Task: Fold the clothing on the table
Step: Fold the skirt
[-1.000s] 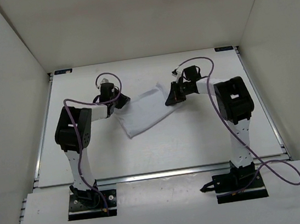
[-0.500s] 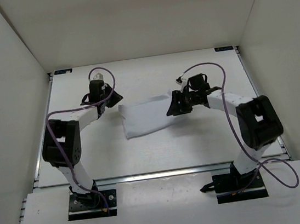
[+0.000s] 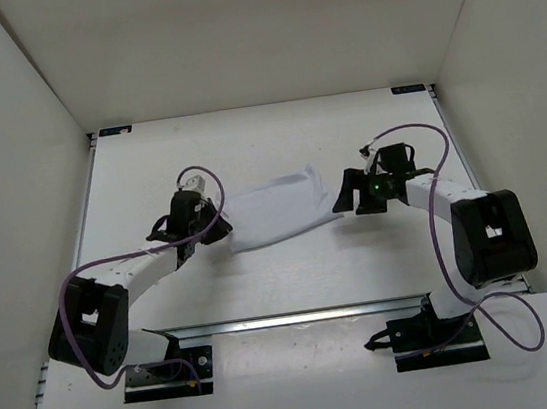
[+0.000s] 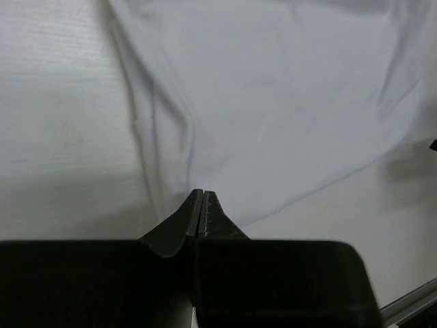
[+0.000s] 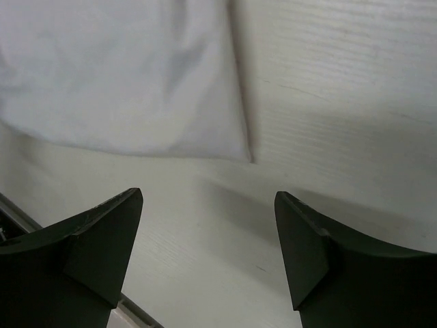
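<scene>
The clothing (image 3: 274,209) is a small white fabric piece lying flat in the middle of the table (image 3: 293,273). My left gripper (image 3: 219,227) is at its left edge. In the left wrist view the jaws are pressed together at their tips (image 4: 203,193), right at the fabric's (image 4: 287,102) edge, and creases run into them. My right gripper (image 3: 341,197) hovers just off the clothing's right end. In the right wrist view it stands open (image 5: 208,193) over bare table, with nothing between its fingers and the fabric's corner (image 5: 123,75) ahead and to the left.
White walls enclose the table on three sides. A metal rail (image 3: 298,316) runs along the near edge, in front of both arm bases. Purple cables loop off each arm.
My right gripper has opened, let go of the clothing's right end and drawn back to the right. My left arm has swung nearer, with its gripper at the clothing's left edge.
</scene>
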